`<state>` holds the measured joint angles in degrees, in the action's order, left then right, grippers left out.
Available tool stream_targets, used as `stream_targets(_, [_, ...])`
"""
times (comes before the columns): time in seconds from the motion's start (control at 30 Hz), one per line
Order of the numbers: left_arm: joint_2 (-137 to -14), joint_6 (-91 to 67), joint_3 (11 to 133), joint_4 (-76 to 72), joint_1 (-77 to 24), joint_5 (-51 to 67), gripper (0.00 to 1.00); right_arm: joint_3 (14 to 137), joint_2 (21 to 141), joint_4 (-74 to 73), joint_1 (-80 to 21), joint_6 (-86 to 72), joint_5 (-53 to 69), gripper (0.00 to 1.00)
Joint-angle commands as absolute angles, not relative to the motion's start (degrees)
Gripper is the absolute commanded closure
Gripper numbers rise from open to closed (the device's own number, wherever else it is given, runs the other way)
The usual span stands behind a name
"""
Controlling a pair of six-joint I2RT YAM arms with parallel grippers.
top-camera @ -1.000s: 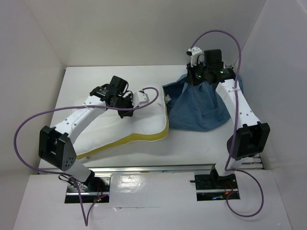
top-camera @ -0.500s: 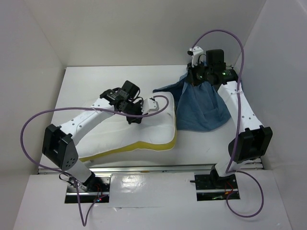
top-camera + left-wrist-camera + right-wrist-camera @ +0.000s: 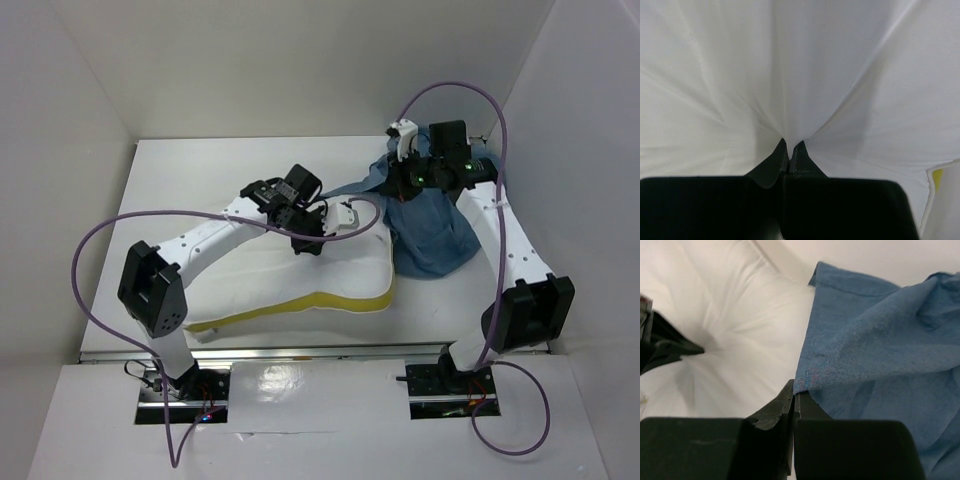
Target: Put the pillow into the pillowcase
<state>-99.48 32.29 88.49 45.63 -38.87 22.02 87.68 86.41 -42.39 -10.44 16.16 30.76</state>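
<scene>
The white pillow with its yellow edge strip lies across the table's middle, its right end against the dusty-blue pillowcase. My left gripper is shut on a pinch of the pillow's white cloth, which puckers into the left gripper. At the back right my right gripper is shut on the pillowcase's edge and holds it lifted. In the right wrist view the blue pillowcase runs into the right gripper, with the pillow beside it.
White walls close in the white table at the back and both sides. Purple cables loop off both arms. A metal rail runs along the near edge by the arm bases.
My left gripper has dragged the pillow to the right, toward the pillowcase. The right gripper has shifted slightly and the pillowcase has bunched narrower, with the pillow's end now against it.
</scene>
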Motion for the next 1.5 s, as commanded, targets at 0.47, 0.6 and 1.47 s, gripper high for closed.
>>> stream_targets(0.47, [-101.9, 23.2, 93.8, 32.0, -34.6, 16.8, 1.0, 73.2, 70.8, -53.5, -10.1, 24.4, 30.9, 1.0])
stream_targets(0.6, [-102.5, 17.9, 94.8, 30.6, -31.5, 14.3, 1.0, 72.7, 69.7, -55.9, -10.1, 25.7, 30.8, 1.0])
stream_targets(1.47, [-110.5, -5.1, 106.8, 31.8, -28.2, 7.1, 1.0, 81.8, 80.1, -61.1, -15.9, 28.1, 42.5, 1.0])
